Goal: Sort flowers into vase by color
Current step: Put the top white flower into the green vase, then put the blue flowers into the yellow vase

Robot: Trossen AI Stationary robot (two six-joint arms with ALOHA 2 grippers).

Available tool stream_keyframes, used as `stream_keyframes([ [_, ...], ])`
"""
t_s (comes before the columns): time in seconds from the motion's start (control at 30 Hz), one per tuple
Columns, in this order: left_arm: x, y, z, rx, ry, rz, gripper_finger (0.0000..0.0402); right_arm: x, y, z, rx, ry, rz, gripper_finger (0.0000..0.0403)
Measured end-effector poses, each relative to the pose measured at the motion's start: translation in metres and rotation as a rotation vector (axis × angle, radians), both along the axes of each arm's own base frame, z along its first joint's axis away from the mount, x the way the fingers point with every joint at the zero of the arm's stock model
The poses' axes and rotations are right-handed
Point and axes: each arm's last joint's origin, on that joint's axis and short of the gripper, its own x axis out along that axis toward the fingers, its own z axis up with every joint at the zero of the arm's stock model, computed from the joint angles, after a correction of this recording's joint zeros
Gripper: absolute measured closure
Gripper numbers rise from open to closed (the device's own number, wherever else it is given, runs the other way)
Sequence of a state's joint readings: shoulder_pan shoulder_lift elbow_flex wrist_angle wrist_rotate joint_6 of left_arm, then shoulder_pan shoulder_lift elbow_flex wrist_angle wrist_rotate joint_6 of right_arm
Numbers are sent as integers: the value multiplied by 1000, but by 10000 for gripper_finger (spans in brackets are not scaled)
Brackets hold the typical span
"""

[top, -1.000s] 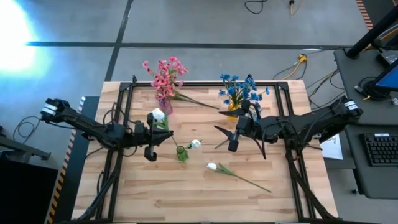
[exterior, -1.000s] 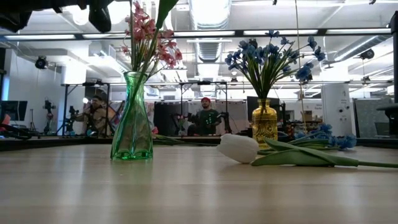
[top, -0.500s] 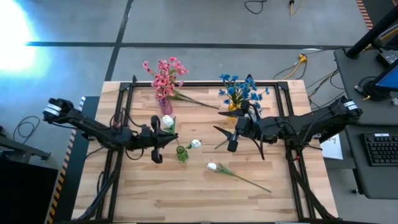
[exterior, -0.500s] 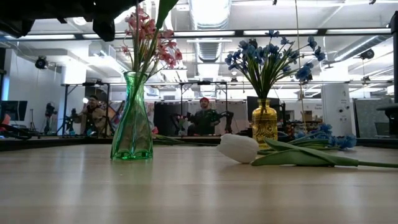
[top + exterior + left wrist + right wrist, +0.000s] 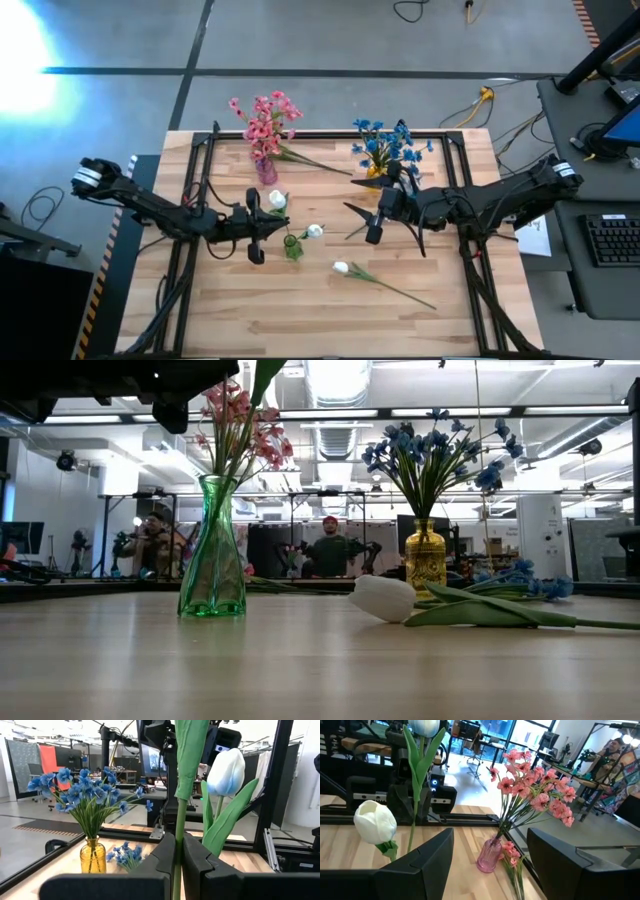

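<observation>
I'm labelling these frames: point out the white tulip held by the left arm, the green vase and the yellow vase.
white tulip (image 5: 226,771), left wrist view, on the blossom.
green vase (image 5: 212,555), low view, on its glass body.
yellow vase (image 5: 425,559), low view, on its belly.

In the low view, the green vase (image 5: 212,550) hides the lower pink stems, and the dark arm (image 5: 120,380) is cut off by the frame's top edge. Two people (image 5: 335,553) in the centre background are too small to make out.

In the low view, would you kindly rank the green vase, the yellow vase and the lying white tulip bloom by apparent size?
1. green vase
2. yellow vase
3. white tulip bloom

The yellow vase stands farther back, so its true size is unsure.
</observation>
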State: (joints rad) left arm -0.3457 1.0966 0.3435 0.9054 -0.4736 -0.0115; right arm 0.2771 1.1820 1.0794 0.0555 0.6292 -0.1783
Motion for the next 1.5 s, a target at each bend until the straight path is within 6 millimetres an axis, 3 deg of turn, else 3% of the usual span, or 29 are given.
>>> stream_keyframes([
  [0.57, 0, -2, -6, -32, 50, 0, 332, 0, 0, 0, 2, 1, 0, 158],
  [0.97, -4, -1, -11, -65, 131, -10, 227, 0, 0, -2, 18, 13, -3, 158],
  [1.23, -14, -1, -12, -95, 219, -72, 151, -1, 0, -4, 48, 18, -8, 158],
  [1.5, -34, 6, -12, -213, 316, -85, 134, -4, -1, -16, 178, 93, -44, 158],
])
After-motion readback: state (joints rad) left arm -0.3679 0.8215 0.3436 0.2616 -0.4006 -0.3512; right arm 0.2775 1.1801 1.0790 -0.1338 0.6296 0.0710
